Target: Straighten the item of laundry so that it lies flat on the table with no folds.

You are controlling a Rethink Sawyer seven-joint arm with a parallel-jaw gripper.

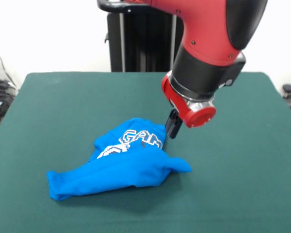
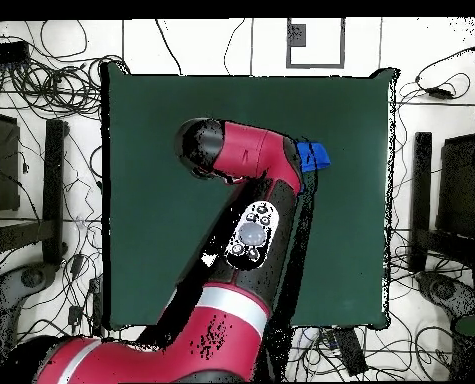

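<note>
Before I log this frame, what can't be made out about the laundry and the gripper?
- Overhead view: most of the blue garment is hidden under the red arm; only a small corner shows.
- Overhead view: the gripper is fully covered by the arm.
- Front view: the gripper sits at the garment's far edge; open or shut cannot be told.
- Front view: the white lettering is partly lost in folds.

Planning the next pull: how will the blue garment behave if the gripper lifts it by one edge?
The blue garment lies bunched in soft folds, so it would probably drape and sag, not hold shape. It looks thin, likely light. On the felt-like table it may drag rather than slide. The gripper sits at its far edge.
</note>
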